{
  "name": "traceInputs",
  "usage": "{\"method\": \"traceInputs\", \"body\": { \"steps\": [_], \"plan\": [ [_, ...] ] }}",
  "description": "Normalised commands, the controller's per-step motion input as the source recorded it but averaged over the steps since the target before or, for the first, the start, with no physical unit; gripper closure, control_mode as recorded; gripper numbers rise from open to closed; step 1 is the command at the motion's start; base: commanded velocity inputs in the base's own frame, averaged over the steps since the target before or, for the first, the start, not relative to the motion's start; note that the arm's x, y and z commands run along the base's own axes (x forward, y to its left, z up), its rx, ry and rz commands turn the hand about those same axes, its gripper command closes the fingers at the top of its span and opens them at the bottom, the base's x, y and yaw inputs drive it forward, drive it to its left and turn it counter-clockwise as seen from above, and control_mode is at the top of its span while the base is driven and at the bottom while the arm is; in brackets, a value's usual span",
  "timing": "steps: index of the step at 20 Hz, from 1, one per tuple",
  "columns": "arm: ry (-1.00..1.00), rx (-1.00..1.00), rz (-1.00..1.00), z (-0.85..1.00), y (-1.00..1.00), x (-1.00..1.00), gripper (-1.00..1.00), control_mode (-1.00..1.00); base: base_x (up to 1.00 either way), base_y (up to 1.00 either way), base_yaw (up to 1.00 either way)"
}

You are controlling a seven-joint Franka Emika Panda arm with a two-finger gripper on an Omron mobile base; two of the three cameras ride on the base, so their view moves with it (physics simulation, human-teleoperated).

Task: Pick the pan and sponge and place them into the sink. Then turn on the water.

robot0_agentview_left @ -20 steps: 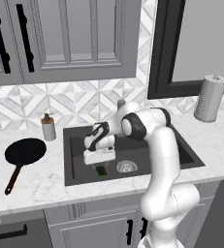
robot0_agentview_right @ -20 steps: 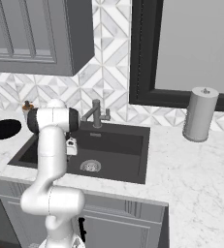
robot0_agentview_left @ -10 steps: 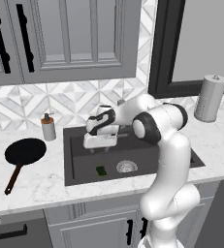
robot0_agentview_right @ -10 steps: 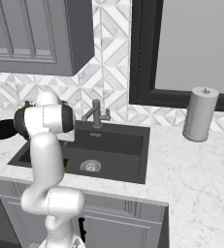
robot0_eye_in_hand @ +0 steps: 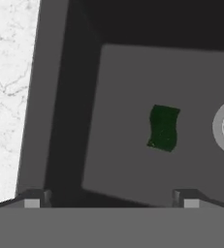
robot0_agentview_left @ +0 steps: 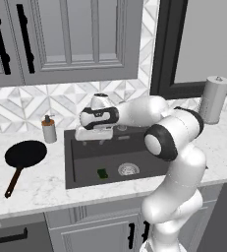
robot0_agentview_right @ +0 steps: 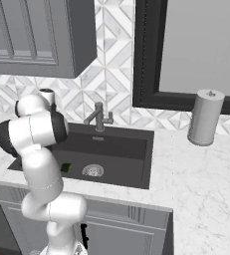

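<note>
Marble tabletop (robot0_agentview_left: 41,184) around sink (robot0_agentview_left: 85,179). Sponge (robot0_agentview_left: 102,173) already in basin near drain. Pan (robot0_agentview_left: 25,153) on tabletop, left of sink, untouched. Tool (robot0_agentview_left: 91,135) wide open, empty, above basin. Next: reach left, grasp pan handle.

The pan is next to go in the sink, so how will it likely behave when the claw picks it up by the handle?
The pan looks rigid, so it should not flex. Its wide round body sits at the end of a long thin handle, so a handle grip would probably let the heavy end droop or twist. It lies flat on the counter, so it is unlikely to roll.
</note>
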Motion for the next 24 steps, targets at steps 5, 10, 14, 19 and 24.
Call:
{"method": "traceInputs", "body": {
  "steps": [5,10,14,19,24],
  "plan": [
    [-0.07,0.0,-0.04,0.47,0.45,-0.28,-1.0,-1.0,0.0,0.0,0.0],
    [0.0,-0.04,-0.01,0.0,0.2,-0.11,-1.0,-1.0,0.0,0.0,0.0],
    [0.0,-0.02,0.0,0.0,0.07,-0.04,-1.0,-1.0,0.0,0.0,0.0],
    [0.0,-0.02,0.0,0.0,0.43,-0.2,-1.0,-1.0,0.0,0.0,0.0],
    [0.0,-0.02,-0.01,0.0,0.53,-0.3,-1.0,-1.0,0.0,0.0,0.0]
  ]
}}
